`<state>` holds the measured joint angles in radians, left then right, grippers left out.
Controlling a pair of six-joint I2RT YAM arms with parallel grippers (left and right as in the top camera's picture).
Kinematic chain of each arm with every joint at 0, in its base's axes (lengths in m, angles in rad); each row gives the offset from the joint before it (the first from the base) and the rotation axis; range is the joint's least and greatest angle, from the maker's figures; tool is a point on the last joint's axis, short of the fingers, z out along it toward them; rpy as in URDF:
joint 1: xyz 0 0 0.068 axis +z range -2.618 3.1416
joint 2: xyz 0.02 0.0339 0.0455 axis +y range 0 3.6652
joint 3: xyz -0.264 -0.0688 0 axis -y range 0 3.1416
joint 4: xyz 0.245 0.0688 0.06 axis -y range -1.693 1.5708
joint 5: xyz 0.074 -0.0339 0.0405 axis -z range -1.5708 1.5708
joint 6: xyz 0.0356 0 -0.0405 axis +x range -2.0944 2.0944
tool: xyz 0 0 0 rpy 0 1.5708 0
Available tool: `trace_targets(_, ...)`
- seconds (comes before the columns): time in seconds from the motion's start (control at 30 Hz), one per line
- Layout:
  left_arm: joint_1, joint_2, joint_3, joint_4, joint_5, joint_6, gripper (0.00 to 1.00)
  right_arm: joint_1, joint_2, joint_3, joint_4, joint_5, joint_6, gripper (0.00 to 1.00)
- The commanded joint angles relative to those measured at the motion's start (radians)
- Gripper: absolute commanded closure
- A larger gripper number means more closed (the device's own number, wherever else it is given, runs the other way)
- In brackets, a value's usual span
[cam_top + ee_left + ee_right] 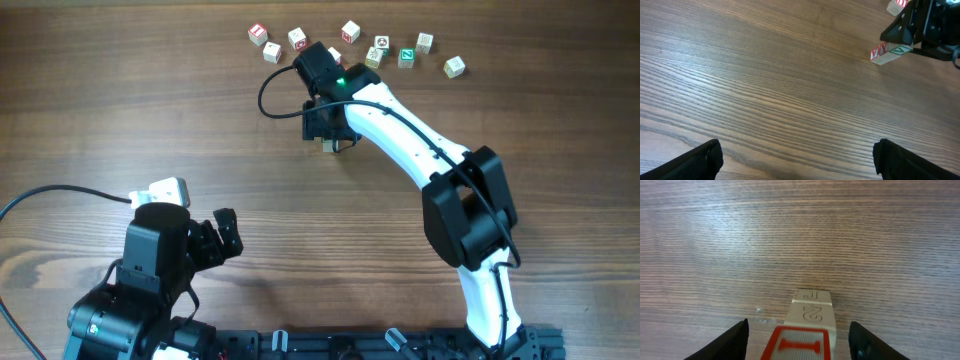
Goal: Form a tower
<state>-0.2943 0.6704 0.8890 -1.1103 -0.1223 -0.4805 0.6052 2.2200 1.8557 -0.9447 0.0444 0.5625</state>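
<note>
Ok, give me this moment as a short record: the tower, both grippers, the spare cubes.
tower: short stack mid-table, top face printed red; block count unclear
right gripper: open, fingers either side of the stack's top, a gap on each side
left gripper: open, holding nothing, over bare wood on the near side
loose cubes: scattered along the far edge, apart from the stack
table: brown wood grain

Bare table (120, 110) at 9 o'clock of the tower (888, 54) is being left free. 12 o'clock is being blocked by scattered cubes (381, 44). 4 o'clock is being taken up by the right arm (420, 145). 10 o'clock is being crossed by a cable (262, 98).
</note>
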Motion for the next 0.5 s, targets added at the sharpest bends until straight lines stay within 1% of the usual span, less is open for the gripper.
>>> trace_targets(0.0,0.003,-0.002,-0.002,0.002,-0.009,0.001,0.0,-0.005,0.06,-0.012,0.002,-0.02,-0.01,0.4)
trace_targets(0.17,0.003,-0.002,-0.002,0.002,-0.009,0.001,0.0,-0.006,0.062,-0.012,0.002,-0.019,-0.01,0.42)
trace_targets(0.47,0.003,-0.002,-0.002,0.002,-0.009,0.001,0.0,-0.019,0.061,-0.012,-0.001,-0.029,-0.01,0.5)
